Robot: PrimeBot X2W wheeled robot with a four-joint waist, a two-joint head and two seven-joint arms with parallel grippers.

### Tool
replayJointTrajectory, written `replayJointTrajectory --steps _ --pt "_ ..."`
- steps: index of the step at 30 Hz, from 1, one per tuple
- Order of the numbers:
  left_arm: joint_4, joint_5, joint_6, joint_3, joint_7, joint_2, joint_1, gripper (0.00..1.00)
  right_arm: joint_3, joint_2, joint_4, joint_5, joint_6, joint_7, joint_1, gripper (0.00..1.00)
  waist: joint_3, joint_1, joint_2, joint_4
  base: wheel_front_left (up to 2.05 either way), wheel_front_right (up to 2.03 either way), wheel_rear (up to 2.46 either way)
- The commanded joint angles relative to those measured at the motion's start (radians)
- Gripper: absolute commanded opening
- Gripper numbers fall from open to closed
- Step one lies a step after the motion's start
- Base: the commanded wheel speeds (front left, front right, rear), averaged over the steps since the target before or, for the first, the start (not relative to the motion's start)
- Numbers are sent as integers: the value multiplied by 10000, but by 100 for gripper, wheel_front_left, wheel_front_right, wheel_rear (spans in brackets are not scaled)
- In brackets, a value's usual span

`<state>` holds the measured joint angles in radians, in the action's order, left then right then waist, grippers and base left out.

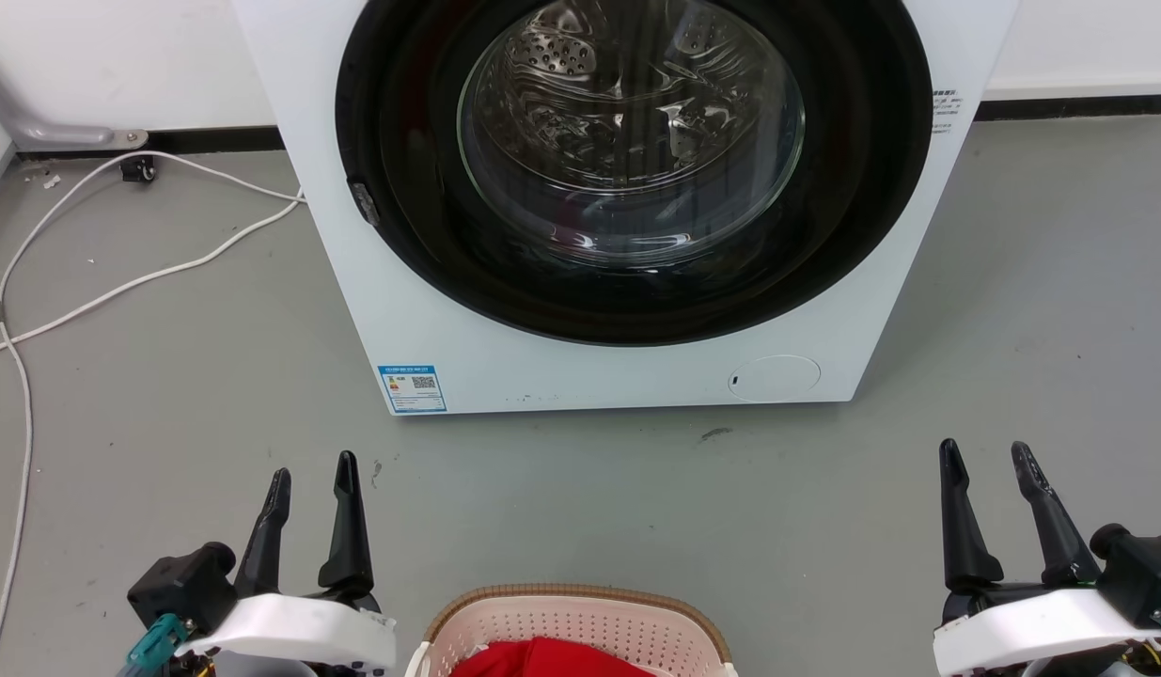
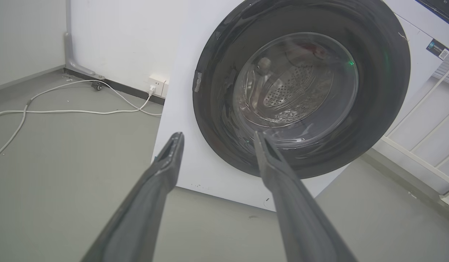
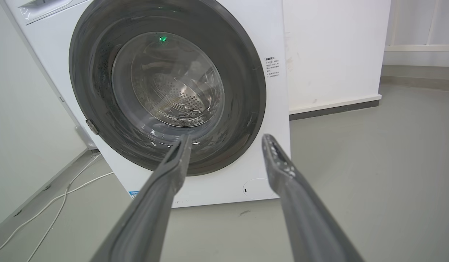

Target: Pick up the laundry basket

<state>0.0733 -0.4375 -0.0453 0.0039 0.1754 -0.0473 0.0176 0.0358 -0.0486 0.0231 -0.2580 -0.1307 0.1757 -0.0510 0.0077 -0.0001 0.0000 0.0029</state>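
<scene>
The laundry basket [image 1: 580,622] is at the bottom middle of the head view, cut off by the frame edge: pale pink, perforated, with a brown woven rim and a red cloth [image 1: 547,658] inside. My left gripper [image 1: 312,473] stands open to the basket's left, nothing between its fingers. On the basket's right, further off, my right gripper [image 1: 986,453] is open and empty too. Both point toward the washer. In the wrist views the left gripper [image 2: 217,135] and the right gripper [image 3: 227,138] show spread fingers in front of the washer.
A white front-loading washer [image 1: 627,197] with a shut round glass door stands straight ahead on the grey floor. White cables [image 1: 119,282] trail across the floor at the left. A white railing [image 2: 424,123] is beside the washer in the left wrist view.
</scene>
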Motion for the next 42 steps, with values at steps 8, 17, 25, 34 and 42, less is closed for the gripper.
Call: replayJointTrajectory --steps 8,17,25,34,42 --pt "-87 887 38 -78 257 -37 137 100 -25 -29 -230 974 0 243 -150 100 8 1 0 -5 0 0 0" --pt "-78 1664 109 -147 440 -40 206 100 -7 -28 -325 1723 1 445 -267 100 13 1 0 1 0 0 0" --pt "-96 2237 187 -196 591 -42 282 100 -26 -28 -425 2292 1 566 -351 100 23 1 0 14 0 0 0" --pt "-141 2913 294 -256 758 -43 372 100 -69 -28 -538 2981 1 751 -406 100 46 1 0 26 0 0 0" --pt "-182 3460 364 -290 892 -44 429 100 9 -26 -579 3323 1 893 -495 100 65 1 0 18 0 0 0"
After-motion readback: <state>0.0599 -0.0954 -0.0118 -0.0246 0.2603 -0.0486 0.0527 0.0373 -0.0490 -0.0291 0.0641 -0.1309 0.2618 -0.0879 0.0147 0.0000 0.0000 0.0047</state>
